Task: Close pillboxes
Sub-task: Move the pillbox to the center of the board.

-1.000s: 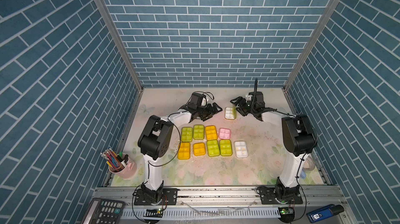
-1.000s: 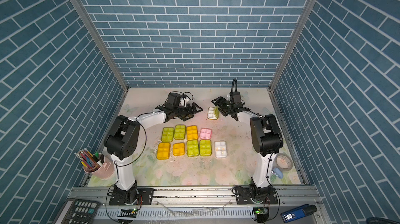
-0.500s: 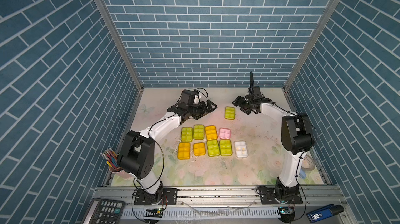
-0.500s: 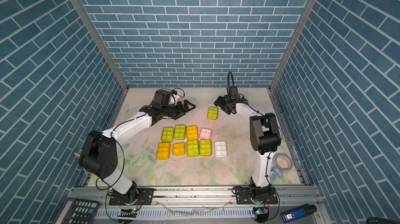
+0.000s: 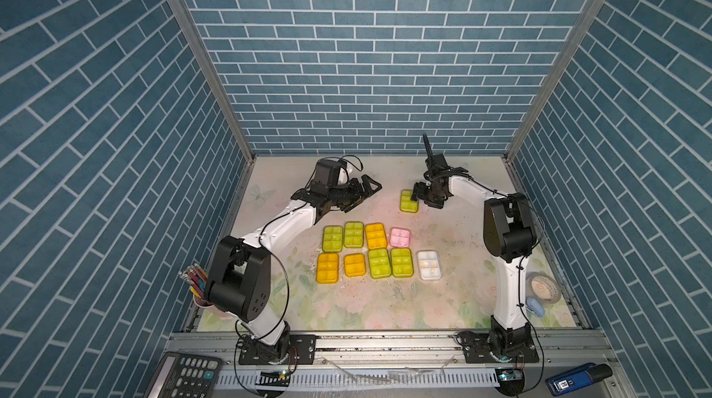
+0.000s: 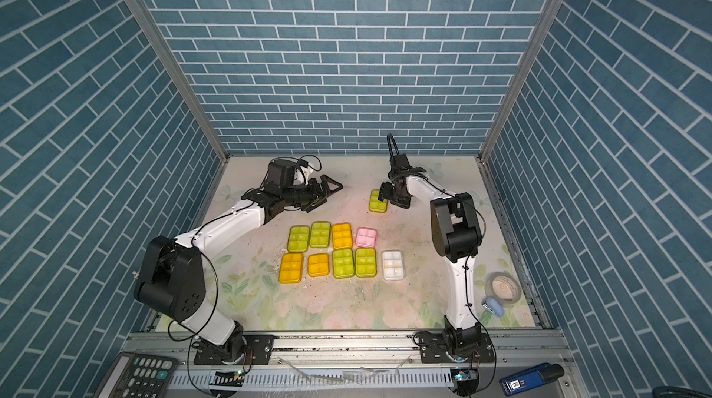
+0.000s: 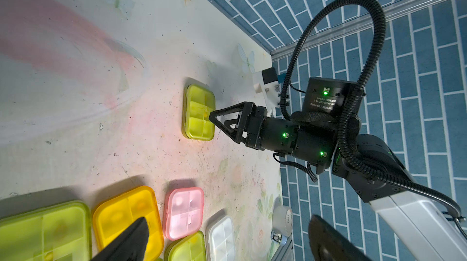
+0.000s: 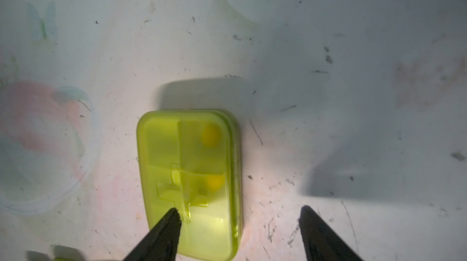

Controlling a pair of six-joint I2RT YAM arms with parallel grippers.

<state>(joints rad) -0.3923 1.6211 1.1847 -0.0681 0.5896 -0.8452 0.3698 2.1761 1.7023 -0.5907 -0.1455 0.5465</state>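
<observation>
Can't confirm latch on lone lime pillbox (image 5: 408,201), upper centre-right in both top views: blurred close up, tray hidden under lid. Fingertips of left gripper (image 5: 370,192) cropped at bottom edge of left wrist view; spread wide, empty. Parted too, gripping nothing: right gripper (image 8: 240,213), one finger (image 8: 166,229) over lid, other above mat (image 8: 353,120). Other nine pillboxes (image 5: 375,235) clustered mid-frame. Versus a second ago: left gripper swung off left, clear of lone box.
</observation>
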